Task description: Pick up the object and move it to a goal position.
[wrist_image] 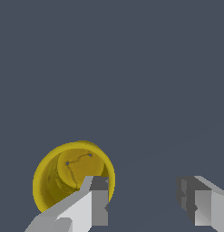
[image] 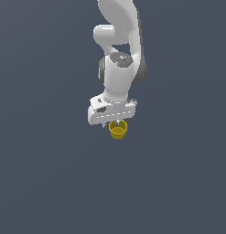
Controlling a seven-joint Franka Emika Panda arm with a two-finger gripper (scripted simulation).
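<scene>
The small yellow cup (image: 118,130) stands upright just below my white gripper (image: 114,121) in the exterior view. In the wrist view I look down into the cup's open mouth (wrist_image: 68,174), with its rim and yellow bottom showing. My gripper (wrist_image: 143,201) is open, with a wide gap between the fingers. One finger (wrist_image: 99,201) overlaps the cup's rim and mouth. The other finger (wrist_image: 197,201) is well apart from the cup. The cup is off to one side, not in the middle of the gap. Nothing is gripped.
A plain dark grey-blue surface (image: 50,173) fills both views. The white arm (image: 121,45) rises above the gripper. No goal marker shows.
</scene>
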